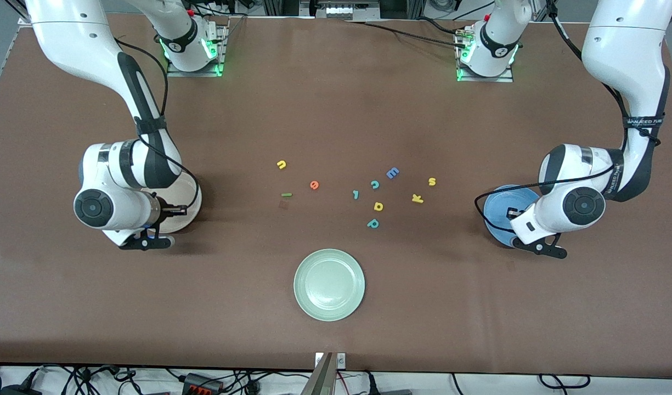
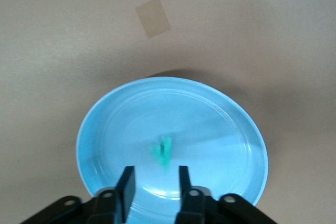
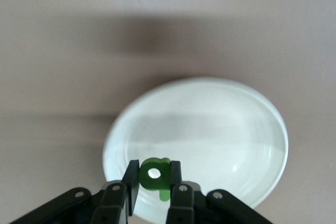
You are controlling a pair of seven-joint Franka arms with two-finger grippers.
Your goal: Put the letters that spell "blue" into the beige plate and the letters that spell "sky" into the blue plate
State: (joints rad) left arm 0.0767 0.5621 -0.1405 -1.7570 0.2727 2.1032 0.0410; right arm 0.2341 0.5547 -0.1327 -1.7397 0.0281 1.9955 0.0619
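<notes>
Over the blue plate [image 2: 173, 145], at the left arm's end of the table [image 1: 336, 109], the left gripper [image 2: 154, 182] hangs with its jaws parted and nothing between them; the teal y [image 2: 164, 151] shows blurred just under them against the plate's floor, so it looks to be dropping or freshly landed. Over the beige plate [image 3: 210, 140], at the right arm's end, the right gripper [image 3: 154, 178] has its jaws closed on the dark green b [image 3: 156, 174], which hangs above the plate's rim.

For the release to go well, the right gripper would do better to carry the b toward the plate's middle and lower it before opening, since a foam letter let go at the rim may bounce out. The left gripper should lift straight up so as not to drag the y.

Between the two plates the other letters lie scattered: the yellow u [image 1: 281, 164], orange e [image 1: 314, 185] and light-green l [image 1: 286, 194] toward the right arm's end, the yellow s [image 1: 432, 181] and yellow k [image 1: 417, 198] toward the left arm's. The pale green plate [image 1: 329, 284], nearest the front camera, should get none.
</notes>
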